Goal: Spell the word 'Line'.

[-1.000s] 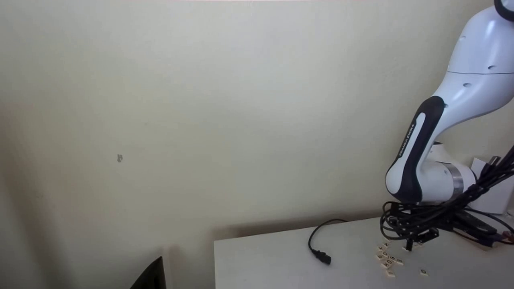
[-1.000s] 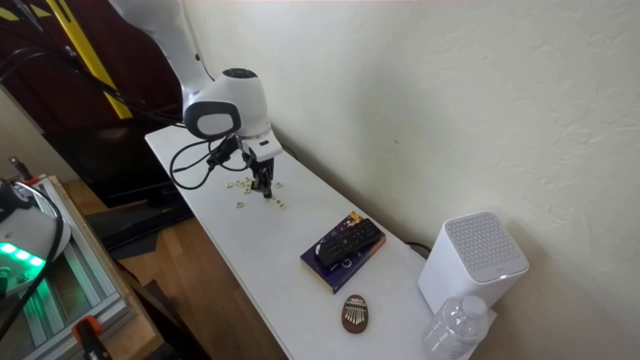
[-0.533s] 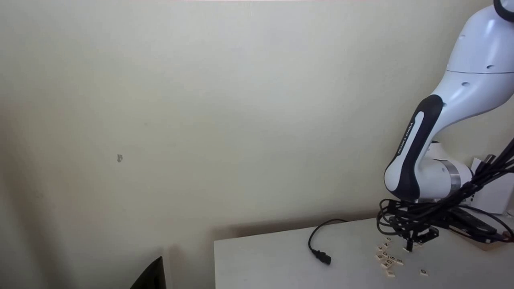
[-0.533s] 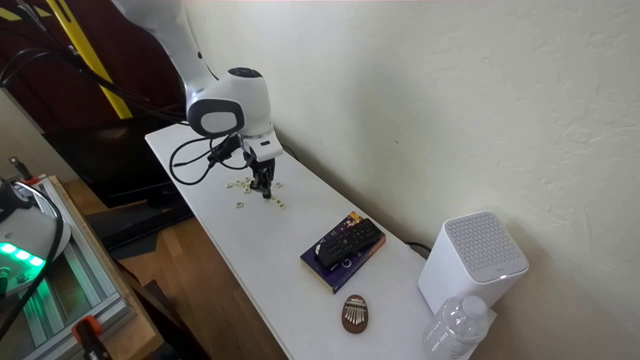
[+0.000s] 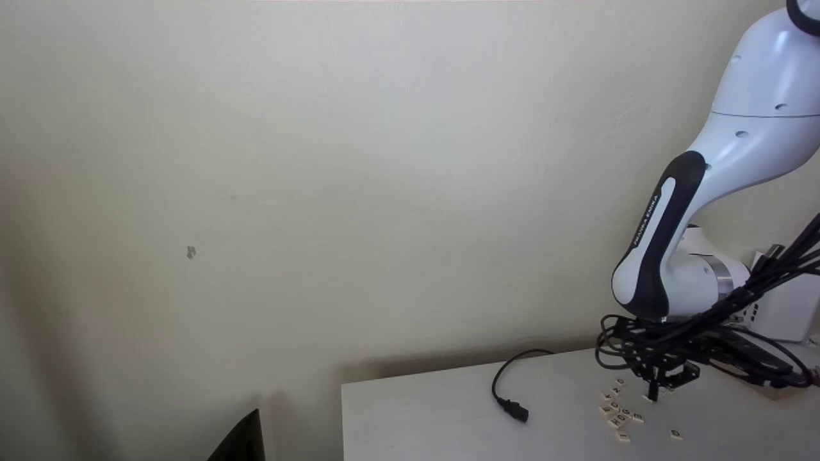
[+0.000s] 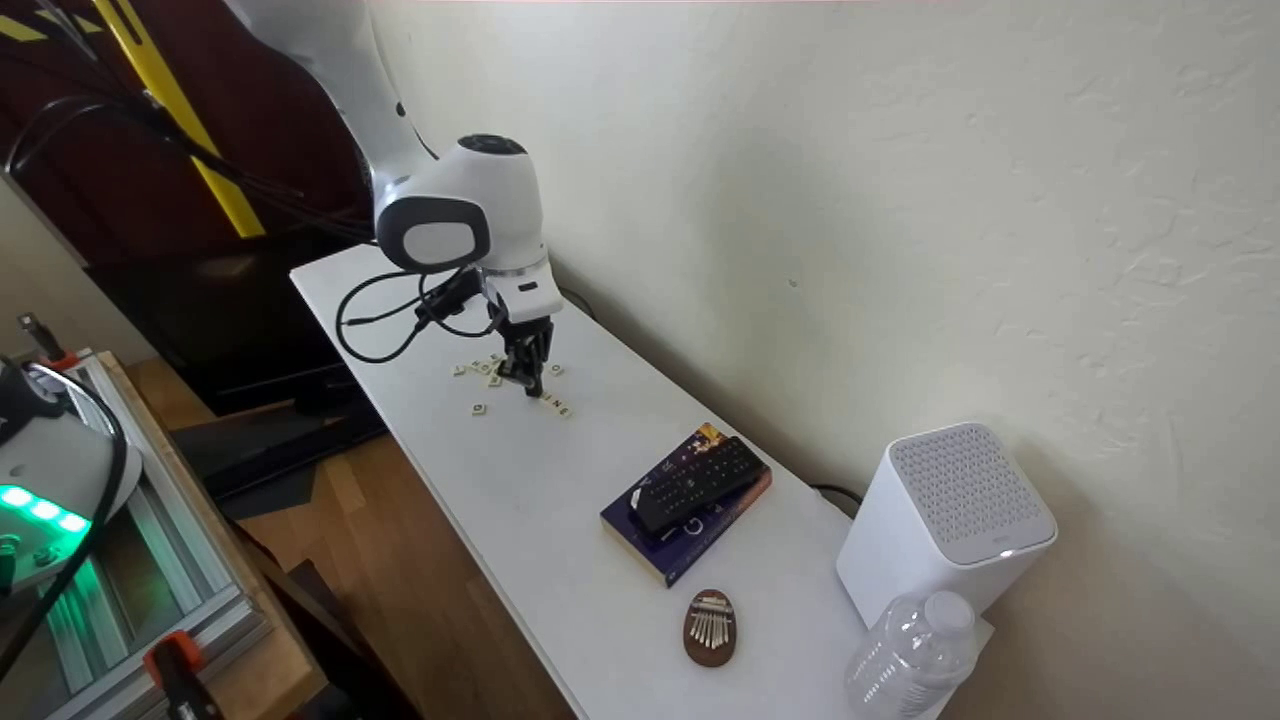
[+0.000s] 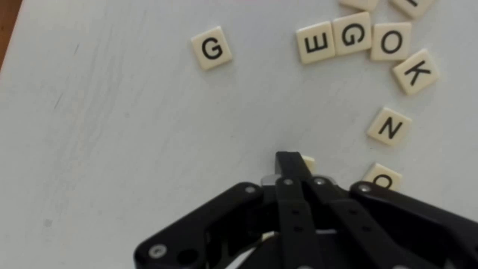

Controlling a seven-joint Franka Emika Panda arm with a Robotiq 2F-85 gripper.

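Just beside clenched fingers [image 7: 293,164], half-hidden tile [image 7: 309,163] is seen; letter row [image 6: 556,404] is strung lengthwise away from them.

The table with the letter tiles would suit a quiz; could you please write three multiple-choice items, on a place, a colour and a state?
1. Where is the remote relative to the book? A under it; B on it; C beside it.
2. What colour are the characters on the letter tiles? A red; B green; C black.
3. How do the jaws stand? A shut; B spread wide; C holding the remote.

1 B: it lies across the book in an exterior view.
2 C: the wrist view shows black lettering.
3 A: the wrist view shows no gap at the tips.
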